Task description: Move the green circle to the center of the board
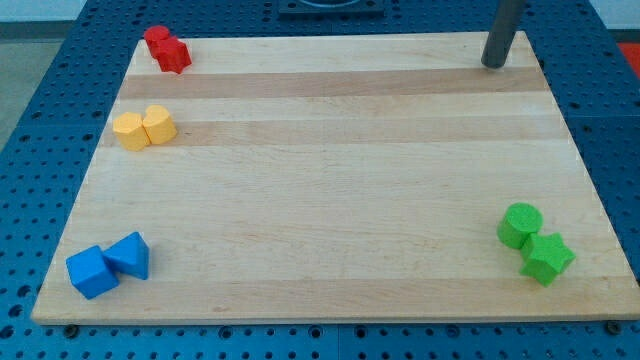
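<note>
My tip (493, 64) sat at counter (330, 200) top right, no fingers on it, holding nothing; green circle (520, 225) bottom right touched green star (548, 258), so a sloppy push prob dragged both.

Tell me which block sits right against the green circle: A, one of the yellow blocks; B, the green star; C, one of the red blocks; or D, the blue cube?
B: the green circle sits at the view's lower right with the green star touching it just below, while my tip is far off at the view's top right.
</note>
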